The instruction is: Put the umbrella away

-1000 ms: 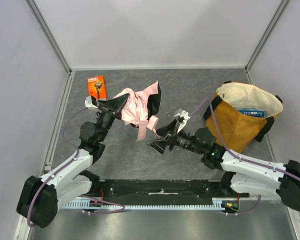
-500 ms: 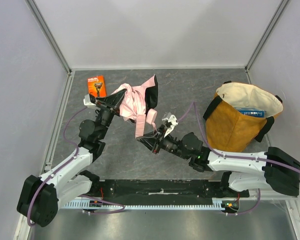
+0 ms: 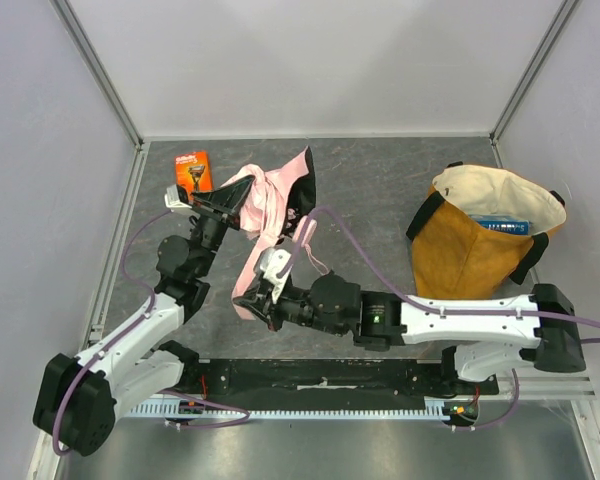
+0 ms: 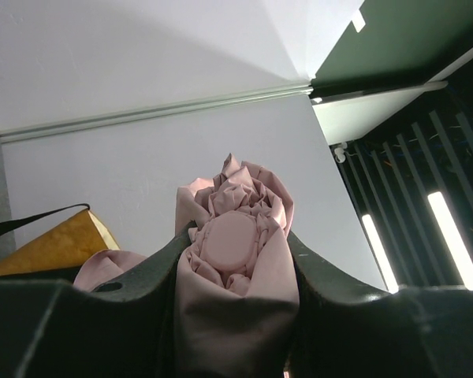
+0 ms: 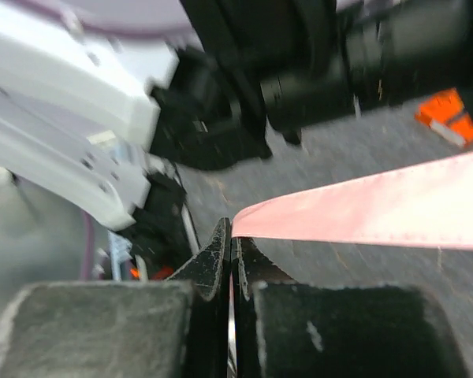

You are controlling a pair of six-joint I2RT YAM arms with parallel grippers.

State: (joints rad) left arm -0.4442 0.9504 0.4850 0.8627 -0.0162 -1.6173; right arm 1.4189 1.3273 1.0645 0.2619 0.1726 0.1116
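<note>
The pale pink umbrella (image 3: 280, 192) hangs bunched above the table's back left. My left gripper (image 3: 238, 206) is shut on its gathered fabric. In the left wrist view the round pink cap and folds of the umbrella (image 4: 235, 185) fill the gap between the fingers of that gripper (image 4: 238, 235). A pink strap (image 3: 272, 250) runs down from the bundle toward the near left. My right gripper (image 3: 250, 298) is shut on the strap's end. In the right wrist view the strap (image 5: 363, 211) stretches taut to the right from the closed tips of the right gripper (image 5: 231, 236).
A mustard-yellow tote bag (image 3: 465, 255) stands open at the right with a blue box (image 3: 502, 225) inside. An orange razor package (image 3: 193, 172) lies at the back left, next to the left arm. The right arm reaches across the middle of the table.
My right arm swung left across the table, its jaws closed on the pink strap and drew it down toward the near left. The left gripper kept its hold.
</note>
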